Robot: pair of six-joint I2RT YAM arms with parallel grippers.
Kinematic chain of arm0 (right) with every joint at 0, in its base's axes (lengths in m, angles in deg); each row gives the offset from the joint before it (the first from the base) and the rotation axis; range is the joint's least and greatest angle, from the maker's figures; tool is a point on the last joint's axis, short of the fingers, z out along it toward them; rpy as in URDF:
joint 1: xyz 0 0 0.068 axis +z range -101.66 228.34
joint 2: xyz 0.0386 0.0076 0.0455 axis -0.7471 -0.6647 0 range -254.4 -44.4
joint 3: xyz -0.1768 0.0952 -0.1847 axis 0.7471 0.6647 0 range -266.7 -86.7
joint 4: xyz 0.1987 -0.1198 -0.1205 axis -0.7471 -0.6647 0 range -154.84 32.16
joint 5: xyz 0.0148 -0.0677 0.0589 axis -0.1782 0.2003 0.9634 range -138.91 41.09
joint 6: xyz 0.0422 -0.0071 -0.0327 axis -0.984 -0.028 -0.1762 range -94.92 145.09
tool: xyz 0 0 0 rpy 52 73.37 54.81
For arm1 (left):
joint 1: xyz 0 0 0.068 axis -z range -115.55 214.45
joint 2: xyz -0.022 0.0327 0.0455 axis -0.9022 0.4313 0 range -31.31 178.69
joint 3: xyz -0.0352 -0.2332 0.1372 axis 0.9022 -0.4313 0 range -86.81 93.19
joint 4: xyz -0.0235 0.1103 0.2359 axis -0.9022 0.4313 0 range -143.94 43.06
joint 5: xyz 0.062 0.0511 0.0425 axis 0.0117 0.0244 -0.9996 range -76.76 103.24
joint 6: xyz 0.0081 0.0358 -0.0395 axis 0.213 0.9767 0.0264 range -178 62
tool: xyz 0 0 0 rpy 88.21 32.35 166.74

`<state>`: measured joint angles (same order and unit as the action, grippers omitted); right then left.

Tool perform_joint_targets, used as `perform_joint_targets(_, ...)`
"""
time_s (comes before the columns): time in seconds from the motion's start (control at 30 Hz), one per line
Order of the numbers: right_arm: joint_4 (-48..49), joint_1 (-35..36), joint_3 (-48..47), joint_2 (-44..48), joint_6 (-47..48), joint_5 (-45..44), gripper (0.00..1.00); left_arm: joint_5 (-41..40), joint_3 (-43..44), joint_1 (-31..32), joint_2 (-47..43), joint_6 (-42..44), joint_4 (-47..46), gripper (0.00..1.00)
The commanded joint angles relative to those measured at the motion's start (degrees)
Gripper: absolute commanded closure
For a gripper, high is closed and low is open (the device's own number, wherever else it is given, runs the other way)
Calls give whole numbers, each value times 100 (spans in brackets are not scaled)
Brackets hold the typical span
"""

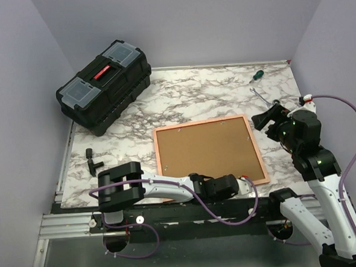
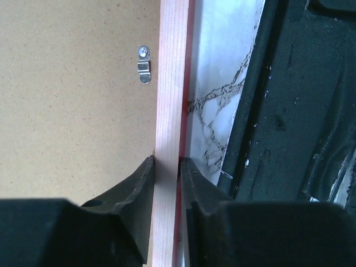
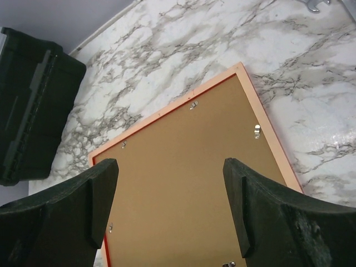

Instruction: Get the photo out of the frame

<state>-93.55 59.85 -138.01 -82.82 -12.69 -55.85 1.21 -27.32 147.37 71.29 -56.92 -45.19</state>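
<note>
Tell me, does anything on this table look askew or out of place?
The frame lies face down, backing board up, slightly askew on the table. The black toolbox sits diagonally on the far left corner and seems to overhang it. Nothing looks spilled or damaged.

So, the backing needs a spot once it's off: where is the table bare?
Best: the marble strip beyond the frame, between the toolbox and the screwdriver. A narrower patch lies left of the frame, bordered by small black parts. Crowded: the right side, with wrench and open right pincer, and the near edge, where the left pincer grips the frame.
</note>
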Motion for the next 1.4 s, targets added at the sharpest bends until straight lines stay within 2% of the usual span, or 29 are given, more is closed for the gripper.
perform_joint_targets(0.0,-162,-31,22,-191,20,73,14,-240,71,16,231,-19,164,89)
perform_joint_targets(0.03,-244,-26,-38,-367,149,128,2,-287,76,14,227,-73,224,98)
perform_joint_targets(0.07,-363,-26,-125,-561,261,124,0,-336,90,10,215,-79,296,100)
perform_joint_targets(0.17,-858,-28,-391,-1298,227,-255,0,-392,122,-57,39,-481,539,100)
perform_joint_targets(0.23,-998,-26,-491,-1684,-160,-688,0,-628,259,-145,-63,-787,863,100)
perform_joint_targets(0.33,-1151,-26,-712,-2212,-271,-665,0,-983,445,-251,-238,-1141,1331,100)
perform_joint_targets(0.6,-870,-60,-509,-2274,-511,-1504,0,-1093,649,-783,-728,-1444,1700,100)
perform_joint_targets(0.67,-487,-195,-160,-2141,-427,-970,0,-1003,678,-934,-758,-1435,1696,100)
perform_joint_targets(0.83,738,-318,1115,-1882,-387,1063,0,-787,775,-1123,-798,-1351,1646,100)
perform_joint_targets(0.93,1267,-324,1628,-1877,-511,1841,0,-728,866,-1166,-826,-1347,1703,100)
perform_joint_targets(1.07,2730,-316,2596,-1698,-1145,3000,0,-640,936,-1223,-897,-1374,1769,100)
perform_joint_targets(1.23,4394,-307,3577,-1874,-1928,3569,0,-577,1119,-1268,-922,-1365,1946,100)
perform_joint_targets(1.37,5449,-261,3925,-2115,-2269,3722,7,-502,1219,-1268,-956,-1356,2035,100)
